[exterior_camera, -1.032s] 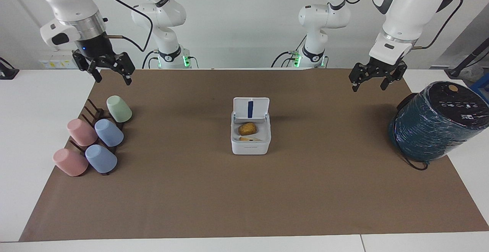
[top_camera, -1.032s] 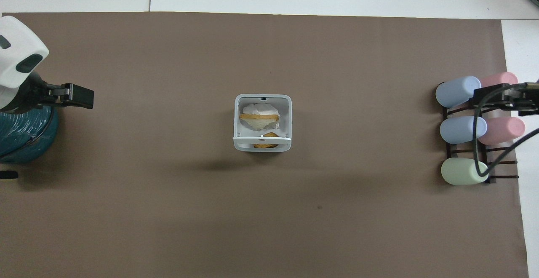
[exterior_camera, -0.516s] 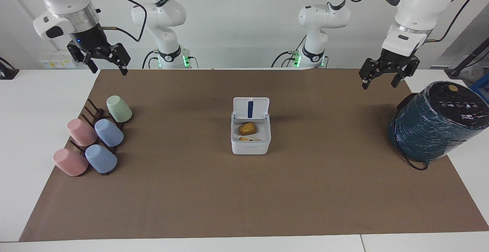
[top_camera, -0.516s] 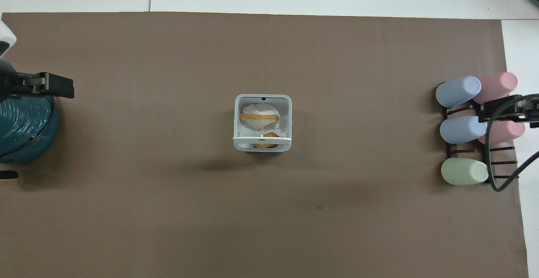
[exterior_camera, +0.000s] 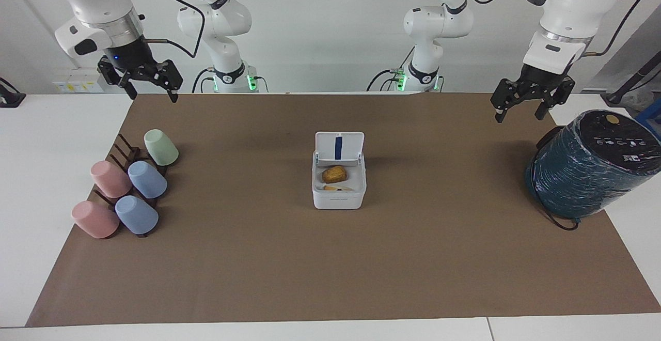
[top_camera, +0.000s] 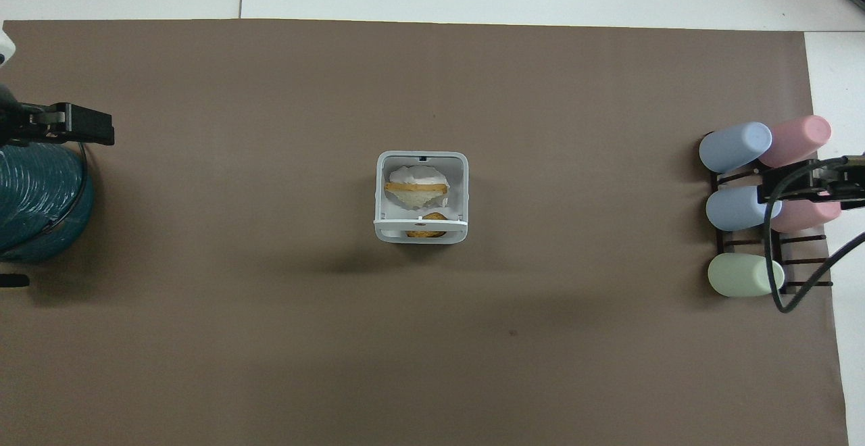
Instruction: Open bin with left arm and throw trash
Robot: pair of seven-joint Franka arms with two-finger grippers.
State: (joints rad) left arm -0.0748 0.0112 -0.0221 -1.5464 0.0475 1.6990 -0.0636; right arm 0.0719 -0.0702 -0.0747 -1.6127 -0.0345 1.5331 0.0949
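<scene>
Left gripper (exterior_camera: pixel 526 107) hangs spread and empty over the brown mat's (exterior_camera: pixel 444 258) edge by the teal cylinder (exterior_camera: pixel 588 168); right gripper (exterior_camera: pixel 147 83) likewise, above the cups (exterior_camera: pixel 131 186). Bin (exterior_camera: pixel 339 196) mid-mat, lid up, trash (exterior_camera: pixel 334 174) inside, bare mat around it

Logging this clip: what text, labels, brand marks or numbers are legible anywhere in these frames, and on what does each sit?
No text can be read.
Black top of the teal wrapped cylinder: a row of small white marks, too small to read.
Front wall of the bin: a faint grey mark, too small to read.
Wall plate near the right gripper: yellow label, blurred.
Pastel cups: no markings seen.
</scene>
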